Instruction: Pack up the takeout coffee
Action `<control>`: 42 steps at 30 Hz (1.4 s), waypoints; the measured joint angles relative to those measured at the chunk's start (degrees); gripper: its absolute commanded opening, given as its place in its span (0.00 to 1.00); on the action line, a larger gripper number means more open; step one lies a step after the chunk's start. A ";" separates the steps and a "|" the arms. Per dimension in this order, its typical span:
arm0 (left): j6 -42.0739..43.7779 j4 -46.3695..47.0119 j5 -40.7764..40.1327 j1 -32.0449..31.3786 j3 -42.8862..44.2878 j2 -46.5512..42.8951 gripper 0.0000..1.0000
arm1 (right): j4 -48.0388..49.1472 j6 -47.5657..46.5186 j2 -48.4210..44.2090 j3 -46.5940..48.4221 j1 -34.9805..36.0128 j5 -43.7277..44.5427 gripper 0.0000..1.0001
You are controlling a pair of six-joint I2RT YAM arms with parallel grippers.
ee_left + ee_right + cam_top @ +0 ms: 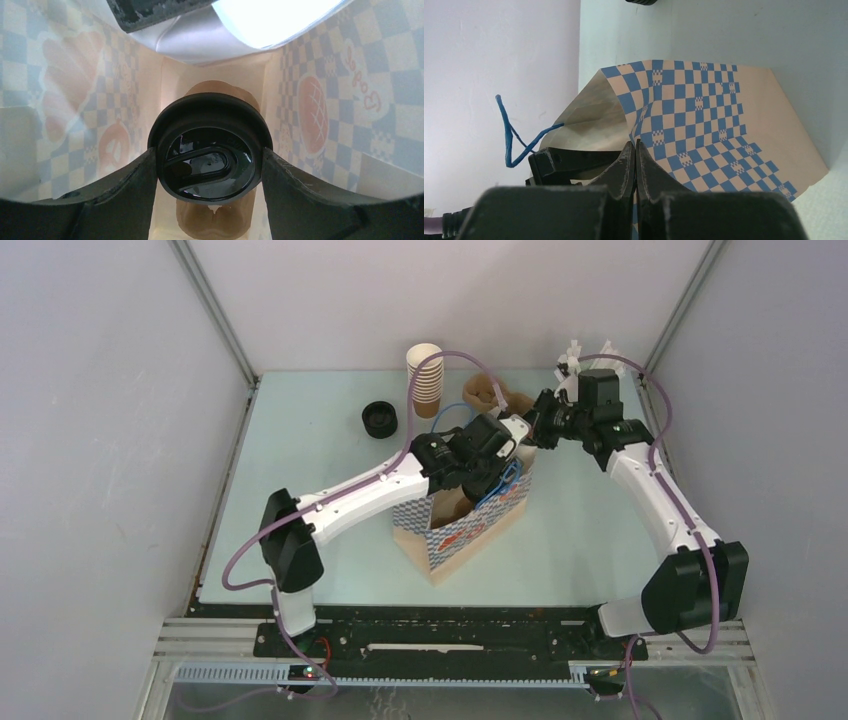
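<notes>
Top view, left to right: loose black lid [380, 420] sat on the table at 10 o'clock from the paper bag [470, 535]. Stack of kraft cups [424, 380] stood at 11 o'clock, pulp tray [490, 393] at 12 o'clock.

Left arm reached down into the open bag mouth. Left gripper [210, 165] was spread wide. Its fingers [125, 190] pressed both sides of the black lid on the takeout coffee [210, 150], at 9 and 3 o'clock of the lid, so it was grasping the cup. The cup was inside the bag, checkered walls on both sides. Brown shapes showed at 12 and 6 o'clock of the lid; couldn't tell if cup body or something else.

Right gripper [634, 150] was clenched, fingers nearly together, pinching the bag's checkered top edge at about 1 o'clock of the bag. Blue twisted handle [509, 135] stuck up at 9 o'clock from the right gripper.
</notes>
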 measured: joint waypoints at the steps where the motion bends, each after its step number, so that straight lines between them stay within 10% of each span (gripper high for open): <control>1: -0.02 0.76 0.09 0.07 -0.66 -0.22 0.35 | -0.96 -1.22 0.59 0.87 0.00 -0.37 0.06; 13: 1.77 0.52 2.97 0.98 -1.73 -0.68 0.34 | -6.60 -8.90 3.08 5.11 0.02 -1.07 0.12; 19: 2.93 -8.11 2.34 0.79 -1.70 -0.24 0.34 | -11.37 -10.05 5.31 10.86 0.50 -0.11 0.64; 23: 2.91 -10.32 2.47 0.83 -1.66 -0.24 0.34 | -21.42 -13.07 7.63 20.52 1.44 6.08 0.76; 42: 2.82 -4.57 4.46 2.54 -8.85 -3.96 0.33 | -37.35 -33.38 10.64 29.07 7.04 21.68 0.58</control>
